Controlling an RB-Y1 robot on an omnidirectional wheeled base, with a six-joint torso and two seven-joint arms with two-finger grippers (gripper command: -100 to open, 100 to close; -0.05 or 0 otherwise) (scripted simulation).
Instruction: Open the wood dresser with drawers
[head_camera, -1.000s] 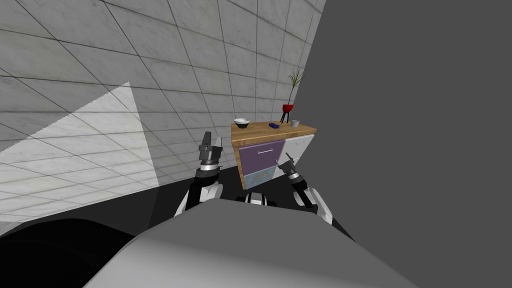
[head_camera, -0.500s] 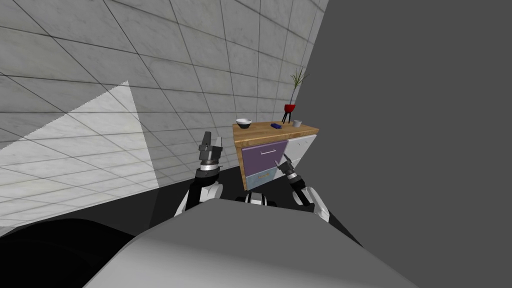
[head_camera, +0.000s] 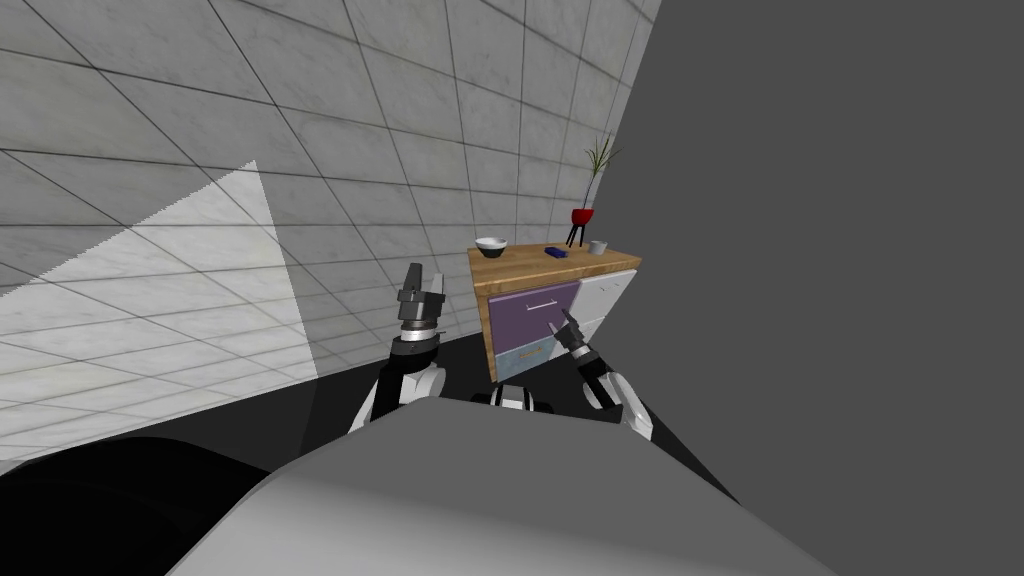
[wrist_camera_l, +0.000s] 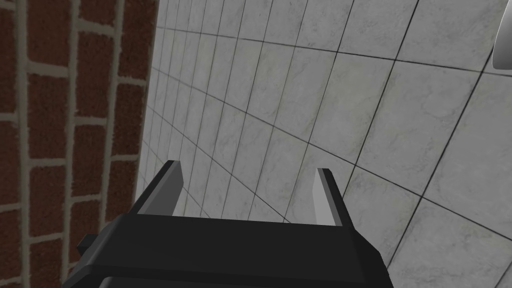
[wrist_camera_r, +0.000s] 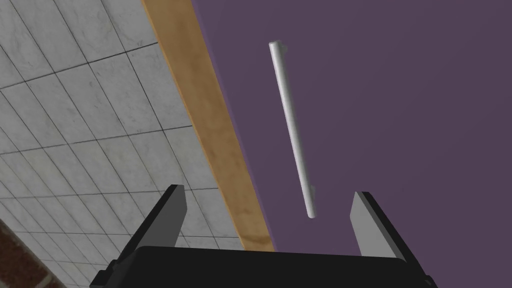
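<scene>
Right gripper (wrist_camera_r: 268, 191) spread wide at purple drawer (wrist_camera_r: 400, 125), wood-topped dresser (head_camera: 520, 265) — grey tiled surface (head_camera: 400, 150).

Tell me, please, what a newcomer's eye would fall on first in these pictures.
The purple drawer front of the wood-topped dresser stands out, next to a plain grey wall. The open right gripper aims at the drawer's pale bar handle. On the dresser's top, a plant in a red pot stands at the end by the grey wall and a bowl at the other end.

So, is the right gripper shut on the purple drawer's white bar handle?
No, the right gripper stands open, not touching the handle.
</scene>
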